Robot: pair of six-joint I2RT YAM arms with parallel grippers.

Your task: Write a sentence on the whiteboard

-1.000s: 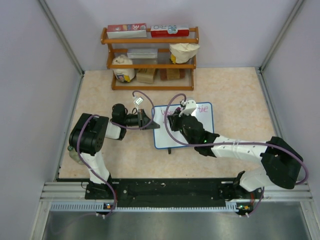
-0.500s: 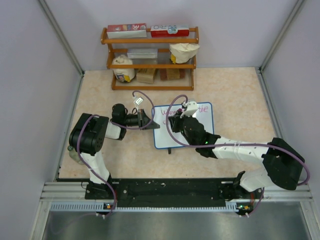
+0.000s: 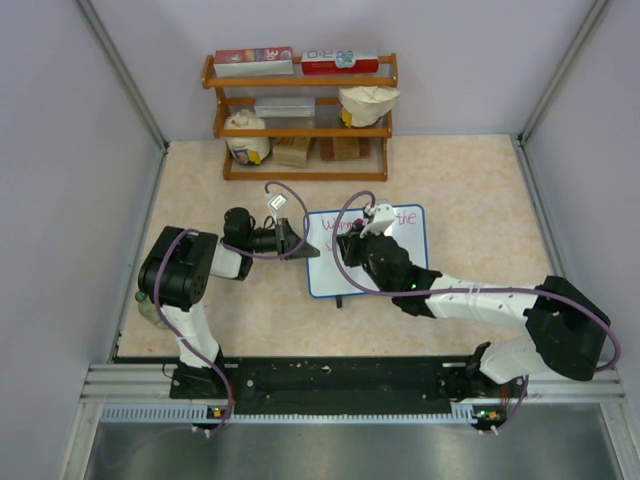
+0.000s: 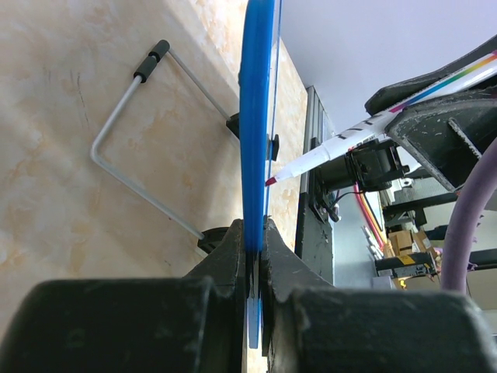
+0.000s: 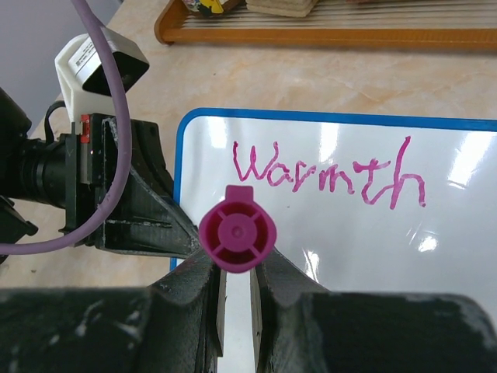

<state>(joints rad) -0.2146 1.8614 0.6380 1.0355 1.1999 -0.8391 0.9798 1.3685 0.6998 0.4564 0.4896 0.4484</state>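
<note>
Moved: right gripper (image 3: 350,246) has slipped a touch toward the near side, baring more pink writing (image 5: 326,175); left gripper (image 3: 300,244) and whiteboard (image 3: 408,252) sit as before.
Whiteboard: middle of the table (image 3: 470,190), propped on its wire stand (image 4: 147,155), well in front of the wooden rack (image 3: 300,110).
Left gripper: fingers pinched tight on the blue left edge.
Right gripper: clamped around a pink marker (image 5: 238,237), tip right at the white face; whether it touches, can't tell.
Writing: "Warmth" on the top line, "the" after it.
</note>
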